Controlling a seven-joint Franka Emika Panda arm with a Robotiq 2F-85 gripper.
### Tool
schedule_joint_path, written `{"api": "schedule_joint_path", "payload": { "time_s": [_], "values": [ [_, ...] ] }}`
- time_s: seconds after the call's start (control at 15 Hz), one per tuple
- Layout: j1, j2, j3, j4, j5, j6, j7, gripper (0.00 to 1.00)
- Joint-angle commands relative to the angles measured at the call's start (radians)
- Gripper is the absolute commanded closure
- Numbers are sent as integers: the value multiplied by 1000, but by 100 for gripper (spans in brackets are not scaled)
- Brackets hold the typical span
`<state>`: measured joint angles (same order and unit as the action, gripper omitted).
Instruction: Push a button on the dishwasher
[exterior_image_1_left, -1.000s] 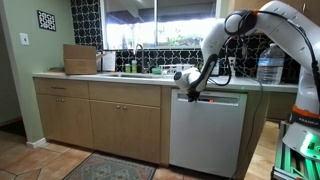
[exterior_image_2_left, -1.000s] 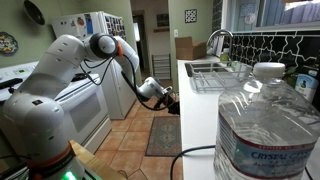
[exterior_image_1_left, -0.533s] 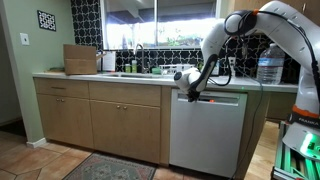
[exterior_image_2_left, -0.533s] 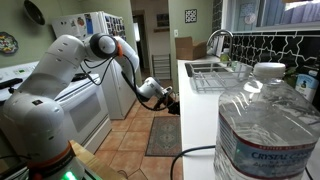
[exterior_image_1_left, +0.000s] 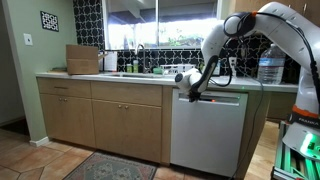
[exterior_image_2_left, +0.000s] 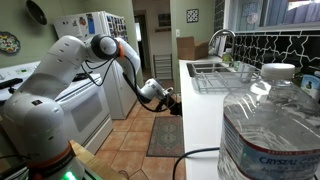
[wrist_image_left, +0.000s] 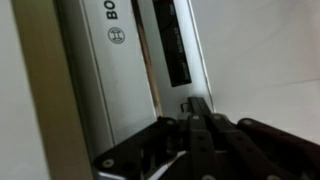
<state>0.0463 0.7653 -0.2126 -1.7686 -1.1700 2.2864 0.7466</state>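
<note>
One dishwasher (exterior_image_1_left: 208, 132) fills the centre-right of an exterior view, set under the desk (exterior_image_1_left: 110, 77) to the right of the cabinets (exterior_image_1_left: 100, 120). Its control strip (exterior_image_1_left: 220, 98) runs across the top. In the wrist view the strip (wrist_image_left: 120, 70) fills the left half of the frame, with a dark display window (wrist_image_left: 175, 45) up the middle.

Almost nothing has moved over the last second. The pincer (exterior_image_1_left: 190, 96) sits at the strip's left end, just as it did before, and the arm (exterior_image_1_left: 215, 45) keeps the same bend. Only the camera framing has slid a little.

From the wrist the pincer (wrist_image_left: 197, 110) shows its fingers drawn together, their tip right at the strip's lower edge, just under the window. Whether it touches cannot be told. From the side, the pincer (exterior_image_2_left: 170, 101) reaches toward the desk edge at centre frame.

My reading is that the press is either being held or about to land, with no sign of a retreat.
</note>
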Motion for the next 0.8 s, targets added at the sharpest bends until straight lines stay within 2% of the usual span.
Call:
{"api": "schedule_joint_path", "payload": {
  "time_s": [0.0, 0.4, 0.73],
  "values": [
    [-73, 130, -33, 136, -82, 35, 22, 100],
    [-69, 29, 14, 48, -31, 6, -53, 100],
    [-78, -68, 57, -44, 13, -7, -173, 100]
  ]
}}
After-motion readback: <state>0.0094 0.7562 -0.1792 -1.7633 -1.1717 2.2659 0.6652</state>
